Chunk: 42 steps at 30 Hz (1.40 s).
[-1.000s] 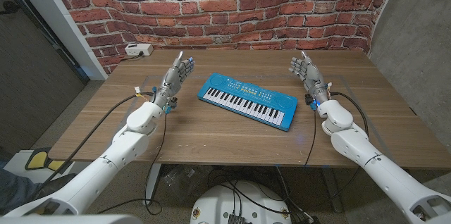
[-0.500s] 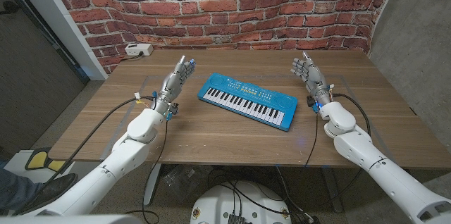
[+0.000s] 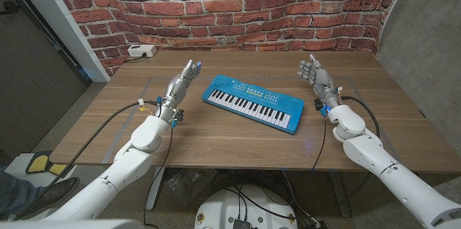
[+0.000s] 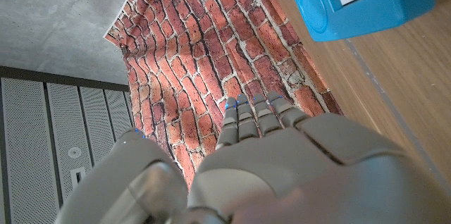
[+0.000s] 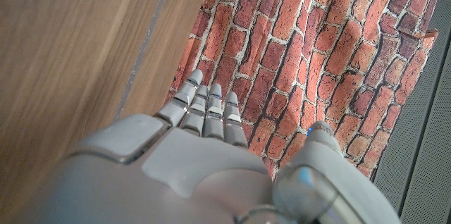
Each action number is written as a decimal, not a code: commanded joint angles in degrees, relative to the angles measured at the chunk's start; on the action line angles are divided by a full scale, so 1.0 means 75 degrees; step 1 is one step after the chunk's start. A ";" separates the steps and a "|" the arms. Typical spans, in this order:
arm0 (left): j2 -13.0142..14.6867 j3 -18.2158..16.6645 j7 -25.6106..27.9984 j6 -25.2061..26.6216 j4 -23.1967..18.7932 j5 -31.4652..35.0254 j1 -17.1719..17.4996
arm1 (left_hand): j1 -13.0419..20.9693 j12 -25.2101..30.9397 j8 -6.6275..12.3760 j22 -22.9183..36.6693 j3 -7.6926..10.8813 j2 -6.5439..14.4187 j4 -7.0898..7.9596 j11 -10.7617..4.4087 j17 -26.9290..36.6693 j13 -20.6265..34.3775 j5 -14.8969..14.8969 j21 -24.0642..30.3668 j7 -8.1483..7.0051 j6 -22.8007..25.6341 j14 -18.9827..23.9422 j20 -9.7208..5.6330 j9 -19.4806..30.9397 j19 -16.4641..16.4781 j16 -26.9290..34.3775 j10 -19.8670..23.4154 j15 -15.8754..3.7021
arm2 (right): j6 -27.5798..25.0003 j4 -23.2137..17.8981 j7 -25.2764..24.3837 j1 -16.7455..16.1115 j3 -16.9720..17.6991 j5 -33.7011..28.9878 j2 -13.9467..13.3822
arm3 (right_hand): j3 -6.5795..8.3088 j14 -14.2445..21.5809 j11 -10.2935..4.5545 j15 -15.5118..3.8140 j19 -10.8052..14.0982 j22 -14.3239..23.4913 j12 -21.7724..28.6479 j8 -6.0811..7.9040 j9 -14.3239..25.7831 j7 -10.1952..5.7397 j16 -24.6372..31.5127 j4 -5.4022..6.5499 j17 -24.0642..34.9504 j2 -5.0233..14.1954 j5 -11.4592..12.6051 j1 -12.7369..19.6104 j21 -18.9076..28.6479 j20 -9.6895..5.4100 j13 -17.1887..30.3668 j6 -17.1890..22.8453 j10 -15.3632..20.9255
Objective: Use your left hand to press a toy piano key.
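A blue toy piano (image 3: 253, 103) with black and white keys lies slantwise at the middle of the wooden table (image 3: 216, 139). My left hand (image 3: 180, 83) is raised to the left of it, fingers straight and together, holding nothing and clear of the keys. One blue corner of the piano (image 4: 359, 2) shows in the left wrist view beyond my left hand (image 4: 261, 160). To the right of the piano my right hand (image 3: 317, 79) stands open with its fingers pointing up; its palm (image 5: 204, 153) faces the right wrist camera.
A red brick wall (image 3: 230, 6) runs behind the table. A white power strip (image 3: 141, 51) lies at the table's far left corner. Cables (image 3: 122, 114) trail from both wrists over the wood. A dark shoe (image 3: 36, 196) shows on the floor at bottom left.
My left hand has drifted slightly right, toward the piano, and its forearm has come further over the table. The right hand has barely moved.
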 commanded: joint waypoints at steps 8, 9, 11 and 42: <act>0.0251 -0.0258 0.1125 0.0227 -0.0954 0.1662 0.0761 | 0.0026 -0.0002 0.0034 0.0015 -0.0059 -0.0047 -0.0009 -0.0055 0.0022 0.0046 -0.0018 -0.0030 -0.0014 0.0144 0.0092 0.0031 0.0036 0.0102 -0.0004 0.0146 -0.0015 | -0.0095 -0.0075 -0.0082 -0.0079 0.0012 -0.0019 -0.0014 | 0.0021 0.0050 0.0016 0.0047 0.0006 0.0017 0.0008 -0.0020 0.0019 -0.0024 -0.0024 -0.0042 0.0009 0.0053 0.0037 0.0026 -0.0024 0.0036 0.0016 -0.0025 0.0025; 0.0254 -0.0263 0.1210 0.0317 -0.1011 0.1776 0.0789 | 0.0028 -0.0003 0.0033 0.0015 -0.0061 -0.0047 -0.0010 -0.0057 0.0022 0.0046 -0.0018 -0.0028 -0.0020 0.0149 0.0096 0.0037 0.0036 0.0114 -0.0004 0.0148 -0.0017 | -0.0116 -0.0061 -0.0086 -0.0073 0.0010 0.0020 0.0016 | 0.0021 0.0049 0.0009 0.0051 0.0007 0.0017 0.0006 -0.0019 0.0019 -0.0019 -0.0025 -0.0043 0.0009 0.0054 0.0037 0.0027 -0.0025 0.0035 0.0016 -0.0022 0.0021; 0.0263 -0.0237 0.1259 0.0415 -0.1057 0.1893 0.0805 | 0.0034 -0.0008 0.0038 0.0015 -0.0065 -0.0046 -0.0012 -0.0057 0.0022 0.0046 -0.0019 -0.0026 -0.0018 0.0183 0.0110 0.0053 0.0037 0.0139 -0.0004 0.0151 -0.0018 | -0.0072 0.0012 -0.0035 -0.0046 -0.0019 0.0007 0.0034 | 0.0021 0.0051 0.0003 0.0056 0.0007 0.0017 0.0007 -0.0027 0.0019 -0.0005 -0.0024 -0.0044 0.0009 0.0056 0.0037 0.0027 -0.0031 0.0041 0.0016 -0.0040 0.0028; 0.0533 0.0205 0.3395 0.2464 -0.2327 0.5924 0.1052 | 0.0130 0.0018 0.0097 0.0016 -0.0125 0.0013 -0.0030 -0.0195 0.0022 0.0050 -0.0013 -0.0098 -0.0173 0.0713 0.0394 0.0204 0.0041 0.0272 0.0025 0.0479 -0.0145 | 0.0010 -0.0309 -0.0144 -0.0422 0.0065 -0.0088 -0.0121 | 0.0019 0.0054 0.0006 0.0050 0.0027 0.0019 0.0000 -0.0036 0.0022 -0.0015 -0.0031 -0.0064 0.0009 0.0073 0.0036 0.0033 -0.0093 0.0044 0.0018 -0.0053 0.0034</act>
